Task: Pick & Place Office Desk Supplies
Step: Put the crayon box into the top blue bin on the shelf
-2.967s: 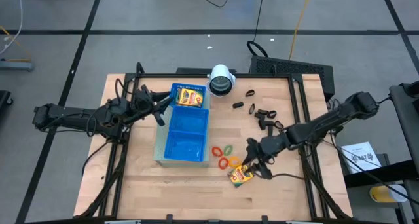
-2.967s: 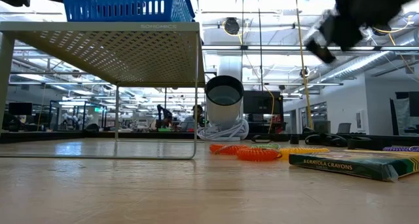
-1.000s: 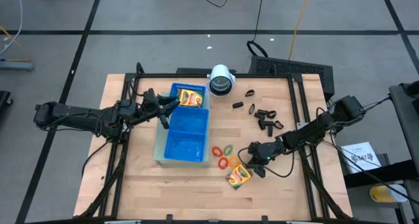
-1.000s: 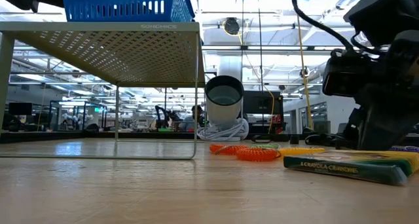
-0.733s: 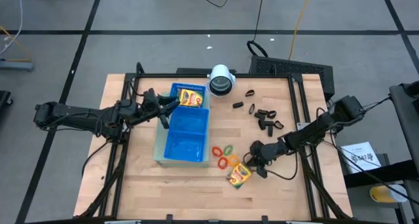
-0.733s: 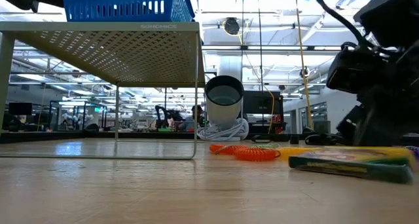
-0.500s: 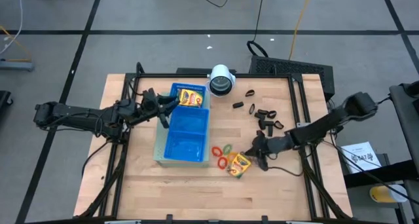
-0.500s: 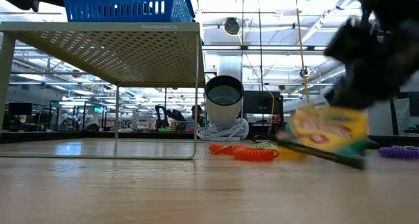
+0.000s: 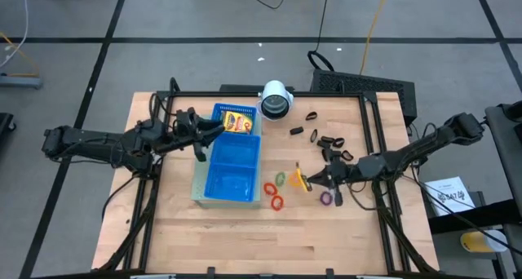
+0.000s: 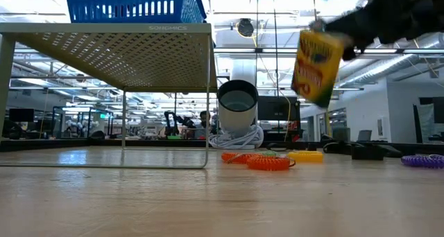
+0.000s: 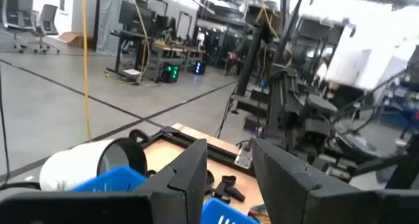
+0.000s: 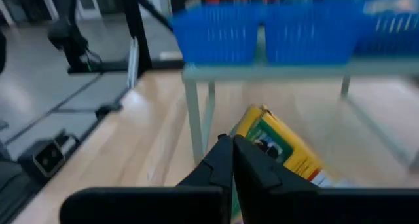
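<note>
My right gripper (image 9: pixel 309 179) hangs above the table's middle right, shut on a yellow-and-green crayon box (image 9: pixel 300 179), which shows tilted in mid-air in the low view (image 10: pixel 318 57). A second crayon box (image 9: pixel 236 120) lies in the far compartment of the blue tray (image 9: pixel 214 181). Green (image 9: pixel 280 179), red (image 9: pixel 269 188), orange (image 9: pixel 276 202) and purple (image 9: pixel 327 198) rings lie flat on the wood. Several black clips (image 9: pixel 329 144) are scattered farther back. My left gripper (image 9: pixel 201 139) is open and moves at the tray's left rim. My right gripper pinches the crayon box between its two shut fingers (image 12: pixel 226 160) at one end of the box (image 12: pixel 252 133), coming in level from the table's right. The box is lifted clear of the table and stands tilted, nearly on end, beyond the fingers.
The blue tray (image 10: pixel 132 5) stands on a pale mesh rack (image 10: pixel 125 50) raised on thin legs. A white cylinder (image 9: pixel 276 99) sits at the far edge behind it. A black frame (image 9: pixel 371 108) runs round the tabletop. Bare wood lies along the near edge.
My right gripper, low beside the crayon box on the table, took hold of it and rose, carrying it toward the far edge. The box went from flat on the wood to lifted clear and tipped nearly on end. The purple ring my right gripper hid from above now shows.
</note>
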Controlling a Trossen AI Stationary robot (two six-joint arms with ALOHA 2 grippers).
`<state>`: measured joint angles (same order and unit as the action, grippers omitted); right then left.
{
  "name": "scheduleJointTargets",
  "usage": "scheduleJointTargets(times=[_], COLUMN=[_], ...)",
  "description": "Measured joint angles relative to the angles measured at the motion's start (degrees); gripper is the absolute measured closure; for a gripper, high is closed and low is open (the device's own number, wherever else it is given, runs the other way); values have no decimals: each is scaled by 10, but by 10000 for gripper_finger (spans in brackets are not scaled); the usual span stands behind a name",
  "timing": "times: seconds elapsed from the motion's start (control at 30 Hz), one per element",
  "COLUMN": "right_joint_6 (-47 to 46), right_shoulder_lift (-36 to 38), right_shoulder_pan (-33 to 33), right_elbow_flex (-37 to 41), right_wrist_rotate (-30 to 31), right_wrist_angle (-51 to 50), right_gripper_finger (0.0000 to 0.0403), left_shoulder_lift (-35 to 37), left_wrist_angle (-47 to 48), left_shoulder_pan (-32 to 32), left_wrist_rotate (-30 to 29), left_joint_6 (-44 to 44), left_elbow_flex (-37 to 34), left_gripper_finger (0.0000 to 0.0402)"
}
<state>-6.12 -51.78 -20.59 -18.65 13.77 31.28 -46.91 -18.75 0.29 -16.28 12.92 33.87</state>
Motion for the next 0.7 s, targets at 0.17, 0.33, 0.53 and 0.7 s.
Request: scheduleJointTargets(times=[0.17,0.33,0.53,0.7], right_joint_6=[73,150,177,177], right_shoulder_lift=[12,13,13,11], right_shoulder_pan=[0,0,0,0], right_elbow_flex=[0,0,0,-23], right_wrist_rotate=[-1,-3,-29,-50], right_wrist_angle=[62,151,208,202], right_gripper_finger=[403,403,403,403], left_shoulder_lift=[-62,-144,-256,-354], left_wrist_angle=[99,100,85,90], left_shoulder_pan=[-24,-40,-36,-35], left_wrist_rotate=[-19,-14,116,241], left_joint_6=[-53,-135,-140,-136], left_elbow_flex=[103,179,249,316], left_gripper_finger=[208,135,94,93])
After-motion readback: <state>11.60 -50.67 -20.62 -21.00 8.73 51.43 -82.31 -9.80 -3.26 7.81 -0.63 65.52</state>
